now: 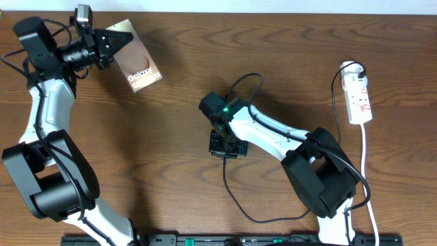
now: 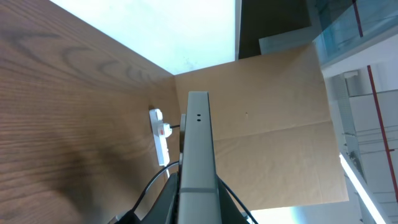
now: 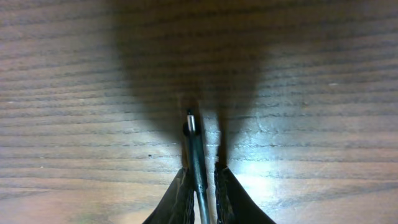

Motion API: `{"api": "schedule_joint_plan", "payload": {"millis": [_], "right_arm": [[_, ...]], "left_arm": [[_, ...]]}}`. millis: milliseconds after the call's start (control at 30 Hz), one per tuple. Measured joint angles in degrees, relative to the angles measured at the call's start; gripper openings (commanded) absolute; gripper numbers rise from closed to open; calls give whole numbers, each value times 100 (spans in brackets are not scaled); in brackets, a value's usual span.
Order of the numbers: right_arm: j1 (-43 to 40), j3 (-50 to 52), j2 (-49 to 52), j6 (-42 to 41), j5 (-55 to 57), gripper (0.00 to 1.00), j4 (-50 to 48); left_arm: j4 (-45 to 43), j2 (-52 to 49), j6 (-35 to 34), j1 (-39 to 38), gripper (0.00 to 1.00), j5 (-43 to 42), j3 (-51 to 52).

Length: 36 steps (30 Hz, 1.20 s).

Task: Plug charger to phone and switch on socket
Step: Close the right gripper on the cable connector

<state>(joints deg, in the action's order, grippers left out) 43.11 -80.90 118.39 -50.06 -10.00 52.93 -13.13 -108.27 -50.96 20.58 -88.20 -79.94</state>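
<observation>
Pinching charger [image 3: 194, 149], right claw [image 3: 201, 173] (left claw [image 1: 121, 39] holds phone [image 1: 138, 65]).

Both arms were built alike: the left arm [image 1: 46, 102] and the right arm [image 1: 268, 133] had smooth white links joined by bulky, rounded black joint housings [image 1: 326, 179]. Thin black cables [image 1: 276, 124] ran along the white shells. A small green light [image 1: 223, 108] glowed on the right arm's black wrist block, and a little grey camera [image 1: 83, 15] was mounted on the left wrist. The left fingers [image 1: 109, 42] were black and wedge-shaped; the right fingers [image 3: 176, 200] were dark, tapering to narrow tips.
</observation>
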Motion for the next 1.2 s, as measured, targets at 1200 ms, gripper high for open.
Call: {"api": "schedule_joint_plan", "payload": {"millis": [1200], "right_arm": [[2, 0, 0, 2, 83, 1, -7]], "left_arm": [[0, 0, 0, 0, 7, 0, 0]]}}
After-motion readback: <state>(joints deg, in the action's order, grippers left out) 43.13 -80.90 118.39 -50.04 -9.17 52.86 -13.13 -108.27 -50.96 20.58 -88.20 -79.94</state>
